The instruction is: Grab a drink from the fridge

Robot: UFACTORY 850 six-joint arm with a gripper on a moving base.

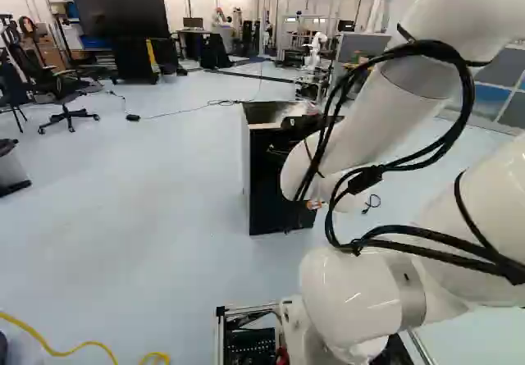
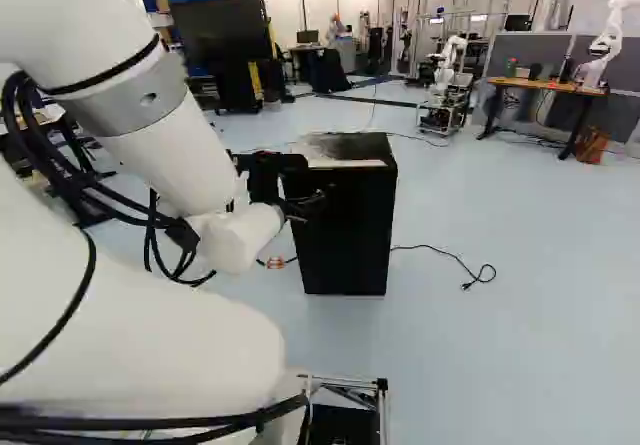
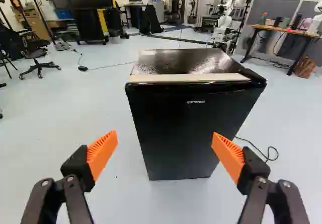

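In the right base view my gripper (image 2: 285, 187) is at the near side of the black fridge (image 2: 345, 227), at about the height of its upper part. The wrist view shows the gripper (image 3: 165, 135) open, its orange pads wide apart with nothing held between them. Ahead of it stands the fridge (image 3: 188, 128), upright, its front facing the gripper and its door closed. A pale strip runs along the front of the shiny top. The fridge's inside is hidden, and no drink can be seen.
A black cable (image 2: 455, 257) lies on the floor beside the fridge. Farther off are a wooden desk (image 2: 545, 87), another robot (image 2: 448, 65), a large screen (image 1: 119, 11) and an office chair (image 1: 57, 94). A yellow cable (image 1: 82, 349) lies near the base.
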